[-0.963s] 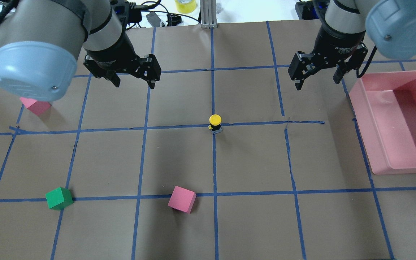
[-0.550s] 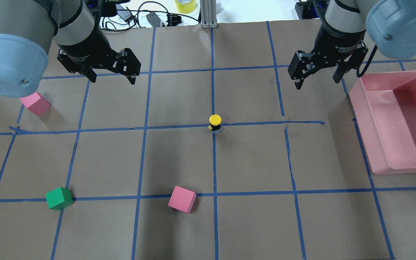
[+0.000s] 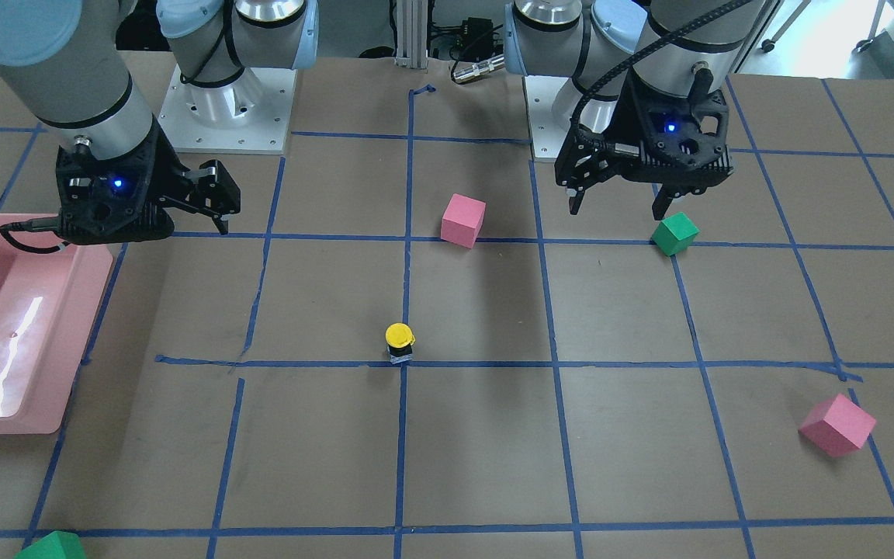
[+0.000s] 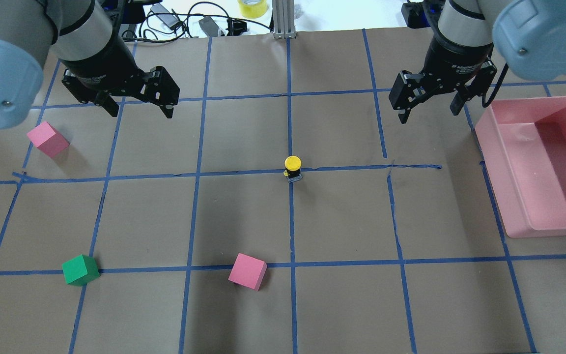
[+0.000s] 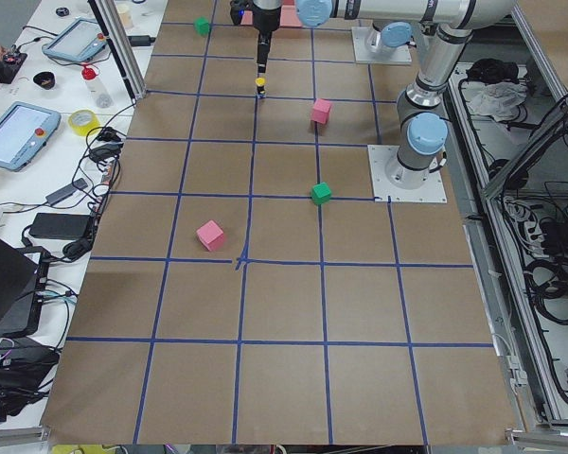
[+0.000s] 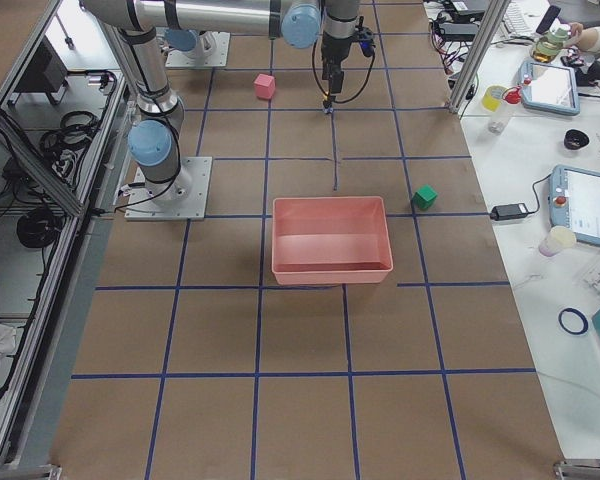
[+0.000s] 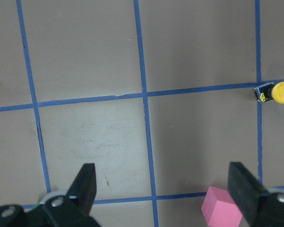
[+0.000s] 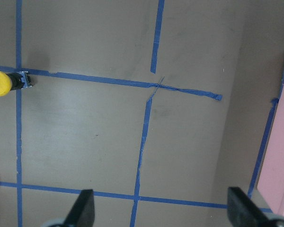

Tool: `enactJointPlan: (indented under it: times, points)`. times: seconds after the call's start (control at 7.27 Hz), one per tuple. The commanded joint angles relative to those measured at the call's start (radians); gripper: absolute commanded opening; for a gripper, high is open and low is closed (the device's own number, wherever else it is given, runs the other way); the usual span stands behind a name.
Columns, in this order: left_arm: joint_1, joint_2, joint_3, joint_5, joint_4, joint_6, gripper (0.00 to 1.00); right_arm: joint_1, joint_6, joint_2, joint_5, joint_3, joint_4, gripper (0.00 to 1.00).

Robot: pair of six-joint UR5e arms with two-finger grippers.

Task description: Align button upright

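Note:
The button (image 4: 293, 167) stands upright on its grey base at the table's middle, on a blue tape crossing, with its yellow cap on top. It also shows in the front view (image 3: 400, 341), the left wrist view (image 7: 277, 92) and the right wrist view (image 8: 4, 82). My left gripper (image 4: 140, 112) hovers open and empty, far to the button's left and beyond it. My right gripper (image 4: 428, 115) hovers open and empty, far to the button's right and beyond it. Neither touches the button.
A pink tub (image 4: 509, 147) lies at the right edge. One pink cube (image 4: 48, 139) lies at the far left under the left arm, another pink cube (image 4: 247, 271) in front of the button. A green cube (image 4: 80, 269) sits at the front left. Cables lie beyond the table's far edge.
My left gripper has moved left and away from the button, still open, uncovering the pink cube at the left. The right gripper has stayed in place. The button has not moved.

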Motion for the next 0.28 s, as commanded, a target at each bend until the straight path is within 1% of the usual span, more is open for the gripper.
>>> enactJointPlan:
  times: [0.0, 0.14]
  points:
    - [0.002, 0.002, -0.004, -0.003, -0.003, -0.002, 1.0, 0.0, 0.0, 0.003, 0.0, 0.004, -0.002, 1.0]
    - [0.002, 0.001, -0.007, -0.003, -0.003, -0.002, 1.0, 0.0, 0.0, 0.003, -0.002, 0.004, -0.001, 1.0]
